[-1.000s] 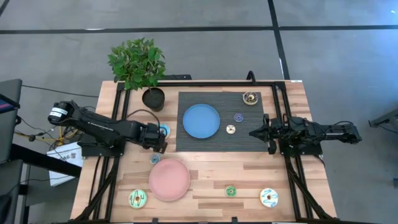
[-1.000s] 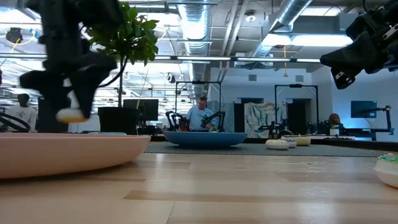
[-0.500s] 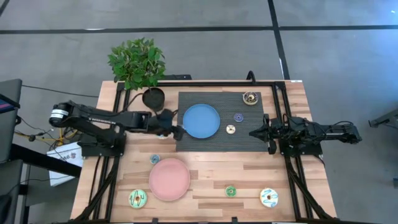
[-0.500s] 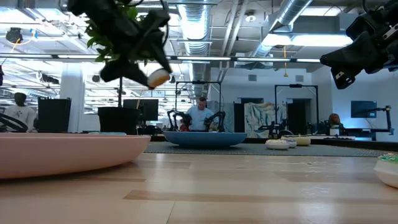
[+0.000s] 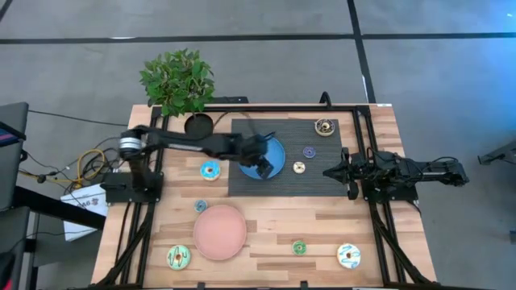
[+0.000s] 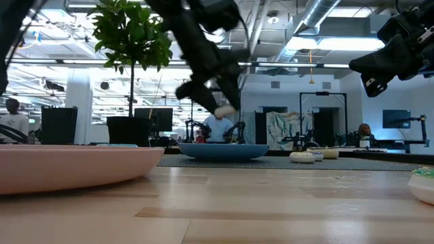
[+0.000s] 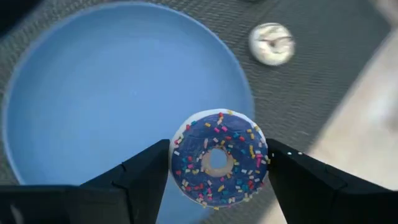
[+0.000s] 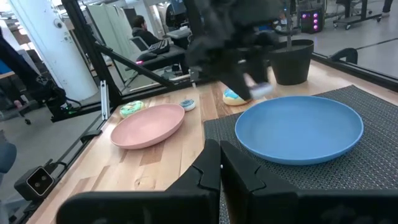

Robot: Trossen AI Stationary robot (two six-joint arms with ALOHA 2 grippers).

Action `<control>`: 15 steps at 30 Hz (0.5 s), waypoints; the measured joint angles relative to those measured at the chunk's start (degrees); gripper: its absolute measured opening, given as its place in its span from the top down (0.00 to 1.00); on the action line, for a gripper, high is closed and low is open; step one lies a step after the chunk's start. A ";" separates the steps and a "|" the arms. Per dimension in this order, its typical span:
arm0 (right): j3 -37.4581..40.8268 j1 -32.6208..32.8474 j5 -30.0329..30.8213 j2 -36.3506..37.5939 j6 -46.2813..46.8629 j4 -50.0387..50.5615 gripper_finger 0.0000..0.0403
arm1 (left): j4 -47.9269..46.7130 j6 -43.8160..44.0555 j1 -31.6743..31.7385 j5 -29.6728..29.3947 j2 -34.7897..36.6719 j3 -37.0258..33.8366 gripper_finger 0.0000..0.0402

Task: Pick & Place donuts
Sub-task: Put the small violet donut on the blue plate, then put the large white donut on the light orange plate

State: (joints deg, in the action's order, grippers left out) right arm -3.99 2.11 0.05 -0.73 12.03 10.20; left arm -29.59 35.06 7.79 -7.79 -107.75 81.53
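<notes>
We look straight down on the whole table; low camera level at tabletop; both wrist cameras share the blue plate.

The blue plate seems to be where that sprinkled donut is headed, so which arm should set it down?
The left. Its gripper already holds the dark blue sprinkled donut above the blue plate. The right gripper waits with nothing in it at the mat's right edge.
</notes>
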 joint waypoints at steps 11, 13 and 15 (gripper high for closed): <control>0.00 0.00 0.00 0.00 0.00 0.00 1.00 | -15.95 -9.67 6.56 0.04 -15.50 19.31 0.37; 0.01 0.00 0.00 0.00 0.00 0.00 1.00 | -15.78 -9.80 7.69 0.04 -16.21 19.66 0.37; 0.01 0.00 0.00 0.00 0.00 0.02 1.00 | -15.76 -9.81 8.81 0.04 -16.28 19.52 0.37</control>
State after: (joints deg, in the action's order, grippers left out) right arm -3.98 2.11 0.05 -0.73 12.03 10.22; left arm -45.35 25.25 16.60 -7.75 -124.03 101.05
